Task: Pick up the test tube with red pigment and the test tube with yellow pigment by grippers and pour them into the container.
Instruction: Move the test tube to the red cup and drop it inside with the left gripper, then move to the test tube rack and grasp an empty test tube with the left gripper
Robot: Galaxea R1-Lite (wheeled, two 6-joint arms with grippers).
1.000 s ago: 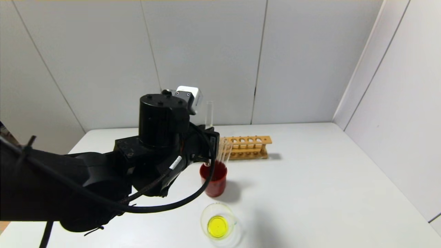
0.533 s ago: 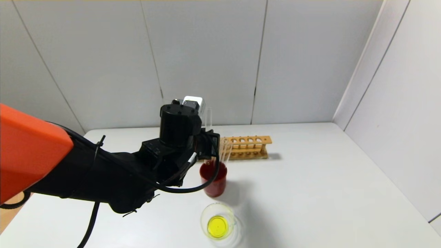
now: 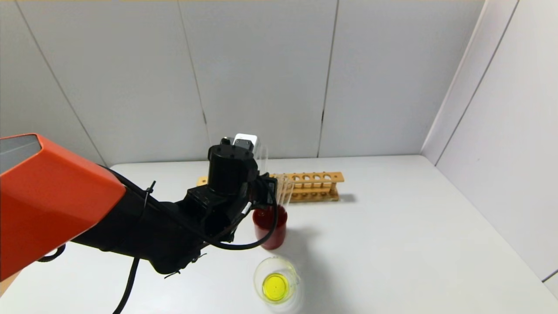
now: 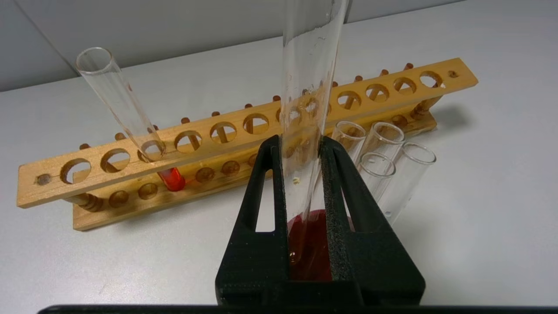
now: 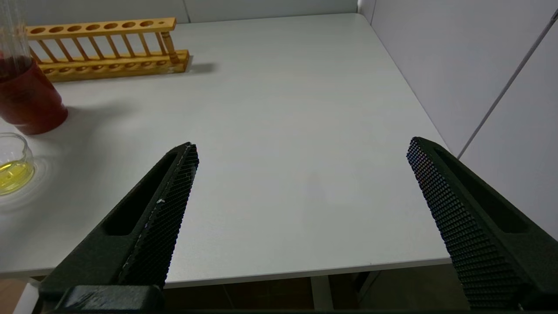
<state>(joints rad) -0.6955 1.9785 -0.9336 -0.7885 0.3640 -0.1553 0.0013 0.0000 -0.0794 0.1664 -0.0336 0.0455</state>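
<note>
My left gripper (image 4: 298,144) (image 3: 266,185) is shut on an upright clear test tube (image 4: 309,87) (image 3: 263,150) with only a yellowish speck on its inner wall. The tube's round bottom hangs over the mouth of the dark red cup (image 4: 311,248) (image 3: 271,233). No tube with a yellow-coloured bottom is in view. The test tube with red pigment (image 4: 172,179) leans in the wooden rack (image 4: 52,192) (image 3: 314,187). The container (image 3: 276,283) (image 5: 11,165), a glass beaker, holds yellow liquid and stands in front of the cup. My right gripper (image 5: 301,146) is open over the table's near right edge.
Several colourless tubes (image 4: 383,157) (image 3: 285,189) stand bunched in the red cup (image 5: 26,104), right beside the held tube. The rack (image 5: 109,65) lies just behind the cup. Grey wall panels close in the table at the back and on the right.
My left arm has reached farther out and come down, lowering the held tube toward the red cup. The gripper stays shut on it. Beaker, cup and rack have not moved.
</note>
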